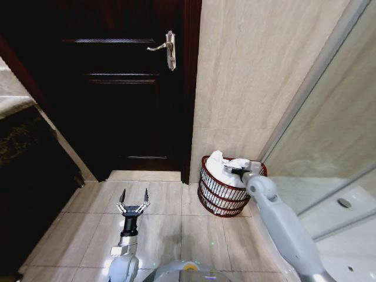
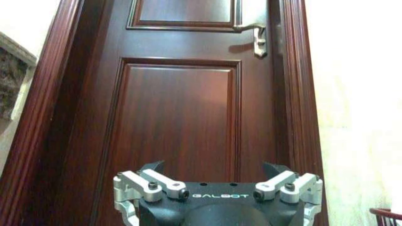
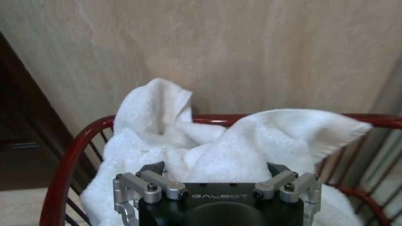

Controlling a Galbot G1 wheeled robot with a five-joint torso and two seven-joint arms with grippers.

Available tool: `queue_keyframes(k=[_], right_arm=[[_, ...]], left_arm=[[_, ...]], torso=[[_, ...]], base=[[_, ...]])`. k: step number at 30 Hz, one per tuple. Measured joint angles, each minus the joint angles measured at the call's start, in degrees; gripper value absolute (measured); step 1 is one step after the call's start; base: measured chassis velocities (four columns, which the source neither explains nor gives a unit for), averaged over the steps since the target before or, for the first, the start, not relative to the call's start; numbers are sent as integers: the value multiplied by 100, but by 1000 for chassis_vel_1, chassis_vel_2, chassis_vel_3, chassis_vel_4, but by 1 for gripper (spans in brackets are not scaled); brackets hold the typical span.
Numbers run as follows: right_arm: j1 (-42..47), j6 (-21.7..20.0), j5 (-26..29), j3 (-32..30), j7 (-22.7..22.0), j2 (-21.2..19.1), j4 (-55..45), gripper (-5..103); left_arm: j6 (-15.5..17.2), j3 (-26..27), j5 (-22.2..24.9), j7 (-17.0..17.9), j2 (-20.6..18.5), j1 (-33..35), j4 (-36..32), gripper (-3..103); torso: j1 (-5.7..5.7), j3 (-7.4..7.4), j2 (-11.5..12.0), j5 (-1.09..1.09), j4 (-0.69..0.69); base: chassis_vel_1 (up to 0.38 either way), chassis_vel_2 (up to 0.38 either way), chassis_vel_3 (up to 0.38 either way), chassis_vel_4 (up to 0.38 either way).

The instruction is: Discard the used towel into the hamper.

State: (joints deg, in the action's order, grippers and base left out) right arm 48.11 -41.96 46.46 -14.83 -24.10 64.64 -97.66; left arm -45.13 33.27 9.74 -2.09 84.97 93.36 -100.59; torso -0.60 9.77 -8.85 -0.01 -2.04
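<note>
A dark wooden door fills the far left of the scene, with a beige tiled wall to its right, and at the foot of that wall, on the floor just right of centre, stands the reddish-brown hamper. The white towel lies bunched inside it, heaped above the rim. The right gripper sits over the towel, open; the left gripper hovers spread open, near left, over the floor tiles

1. Head view: high, looking down at the floor tiles, door and hamper.
2. Left wrist view: low, facing the same door.
3. Right wrist view: close above the same hamper.
</note>
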Motion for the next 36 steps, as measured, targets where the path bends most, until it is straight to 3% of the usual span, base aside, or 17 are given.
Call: queue_keyframes(k=[8, 25, 28, 36], right_arm=[[-504, 0, 808, 322, -353, -1, 358, 100], [-500, 6, 1300, 434, -236, 168, 842, 100], [-564, 5, 1836, 520, -511, 253, 825, 100], [-615, 5, 1787, 537, -498, 445, 1055, 100]], left_arm=[[-2, 54, 4, 0, -11, 40, -75, 100], [-10, 29, 16, 1, 20, 54, -166, 100], [-10, 28, 17, 1, 21, 55, -168, 100], [-30, 23, 21, 1, 22, 85, -176, 100]], torso=[[0, 0, 0, -1, 1], [0, -1, -1, 0, 2], [1, -1, -1, -1, 0], [1, -1, -1, -1, 1]], base=[[0, 0, 0, 0], [0, 0, 0, 0], [0, 0, 0, 0], [0, 0, 0, 0]])
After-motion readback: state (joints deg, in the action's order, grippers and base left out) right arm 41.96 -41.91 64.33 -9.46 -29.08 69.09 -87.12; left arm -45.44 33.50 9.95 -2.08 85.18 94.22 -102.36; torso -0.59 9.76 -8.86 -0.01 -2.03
